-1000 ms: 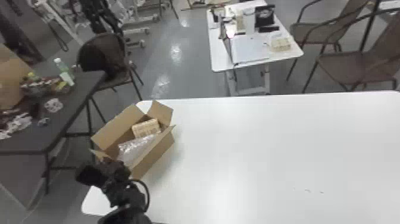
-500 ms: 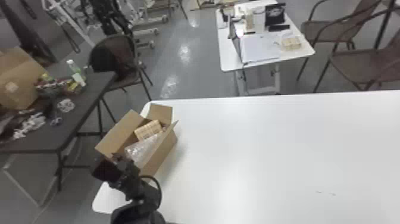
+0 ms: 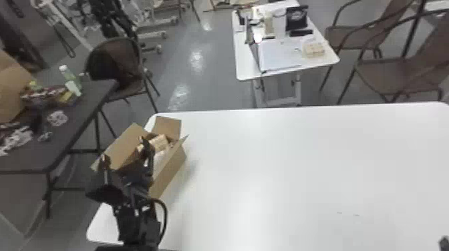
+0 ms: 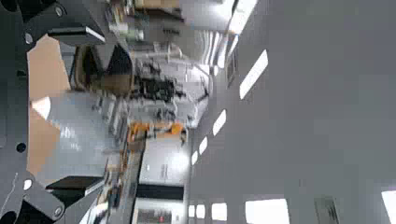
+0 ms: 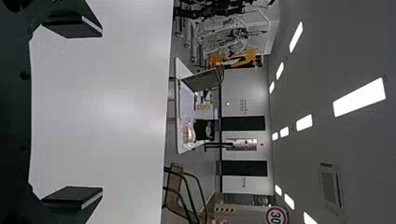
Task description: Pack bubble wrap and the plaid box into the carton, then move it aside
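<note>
in the head view, the carton (image 3: pixel 170 174), with the plaid box (image 3: pixel 161 142) and bubble wrap (image 3: pixel 159 157) inside, stands on the white table (image 3: pixel 284 167); the left gripper (image 3: pixel 124 151) is at its near end, the right gripper (image 3: pixel 444 243) at lower right. in the left wrist view, the pincer is released. in the right wrist view, it is equally released.

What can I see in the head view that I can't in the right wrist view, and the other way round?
Head view: the open carton with the plaid box in it, the left gripper over it, and a dark table with a green bottle among clutter.

Right wrist view: ceiling lights, orange equipment and a round red-rimmed sign.

Both: the large white table, a smaller white table behind it, and a brown armchair.
</note>
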